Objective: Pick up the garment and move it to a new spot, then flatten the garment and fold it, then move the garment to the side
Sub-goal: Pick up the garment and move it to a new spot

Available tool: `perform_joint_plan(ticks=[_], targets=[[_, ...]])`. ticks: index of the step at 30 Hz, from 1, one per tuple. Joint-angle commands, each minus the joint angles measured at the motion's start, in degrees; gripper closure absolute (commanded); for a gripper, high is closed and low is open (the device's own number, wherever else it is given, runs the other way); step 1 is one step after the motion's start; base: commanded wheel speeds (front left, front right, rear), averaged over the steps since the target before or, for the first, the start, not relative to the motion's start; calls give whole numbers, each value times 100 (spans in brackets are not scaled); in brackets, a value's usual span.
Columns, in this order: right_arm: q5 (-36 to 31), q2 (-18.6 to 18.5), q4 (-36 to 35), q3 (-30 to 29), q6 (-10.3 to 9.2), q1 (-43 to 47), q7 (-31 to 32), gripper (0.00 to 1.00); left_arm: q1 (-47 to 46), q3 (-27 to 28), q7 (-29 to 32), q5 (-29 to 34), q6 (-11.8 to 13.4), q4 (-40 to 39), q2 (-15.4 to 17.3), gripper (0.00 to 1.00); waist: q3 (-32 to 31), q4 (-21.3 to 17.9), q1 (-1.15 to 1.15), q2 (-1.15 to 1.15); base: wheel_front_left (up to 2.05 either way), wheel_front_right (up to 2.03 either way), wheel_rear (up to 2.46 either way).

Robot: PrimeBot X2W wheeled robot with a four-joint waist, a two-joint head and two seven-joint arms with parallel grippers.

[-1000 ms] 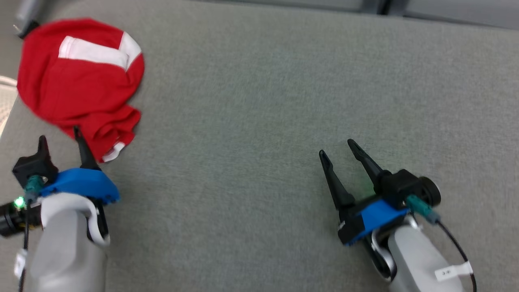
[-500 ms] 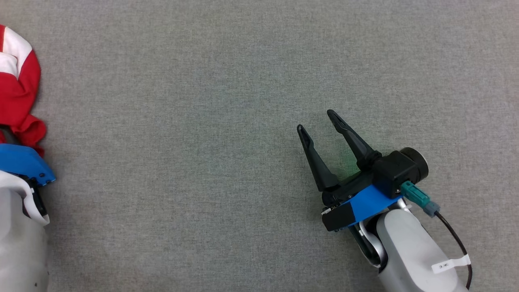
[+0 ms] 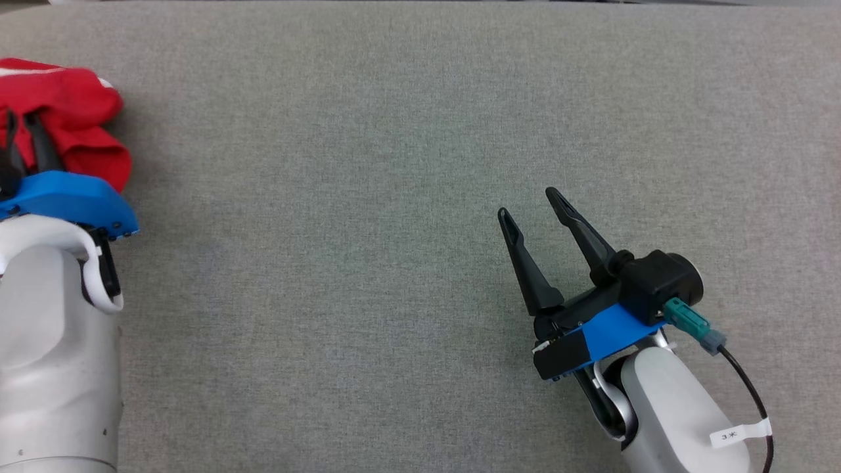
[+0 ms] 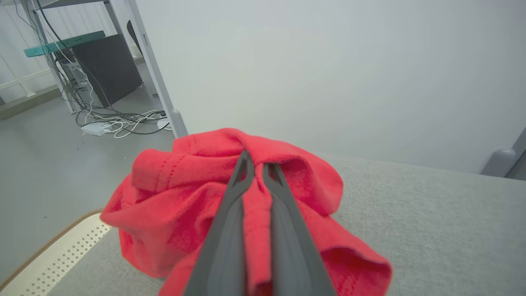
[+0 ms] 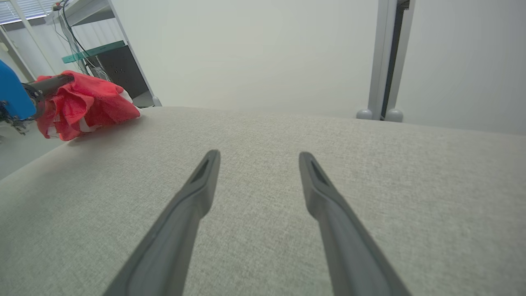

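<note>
The garment (image 3: 72,118) is red with white trim, bunched at the far left of the grey table (image 3: 368,197). My left gripper (image 3: 23,128) is shut on a fold of it. In the left wrist view the two fingers pinch red cloth between them, and the garment (image 4: 197,193) bulges around the gripper (image 4: 257,168). The right wrist view has the garment (image 5: 86,105) at its left, lifted a little off the table. My right gripper (image 3: 529,203) stands open over bare table at the lower right, nothing between its fingers (image 5: 201,181).
The table's left edge (image 4: 61,246) runs close to the garment, with floor, cables (image 4: 119,121) and a dark cabinet (image 4: 107,65) beyond it. A white wall (image 5: 254,53) and metal posts (image 5: 382,61) stand behind the table.
My left gripper has closed on the garment's edge, and the cloth has gathered into a tighter bunch. The head camera has shifted. The right gripper stays open.
</note>
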Motion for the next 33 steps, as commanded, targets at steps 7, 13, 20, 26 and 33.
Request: perform_joint_plan(ticks=[7, 13, 20, 26, 33], targets=[[266, -23, 107, -200, 0, 274, -2, 0, 231, -546, -25, 275, -414, -1425, -428, 100, -588, -264, 0, 0, 0, 0, 0], [411, -22, 147, -262, 0, 363, -2, 0, 383, -903, -25, 298, -694, -1883, -725, 100, -791, -708, 0, 0, 0, 0, 0], [558, -19, 214, -275, 0, 480, -2, 0, 567, -1540, -26, 11, -940, -1969, -1076, 100, -872, -1534, 0, 0, 0, 0, 0], [618, -18, 268, -356, 0, 580, -2, 0, 756, -2710, -26, -804, -773, -2102, -1116, 100, -883, -2032, 0, 0, 0, 0, 0], [657, -16, 287, -462, 0, 698, -2, 0, 1238, -3623, -26, -1208, -238, -1968, -1102, 0, -982, -2033, 0, 0, 0, 0, 0]])
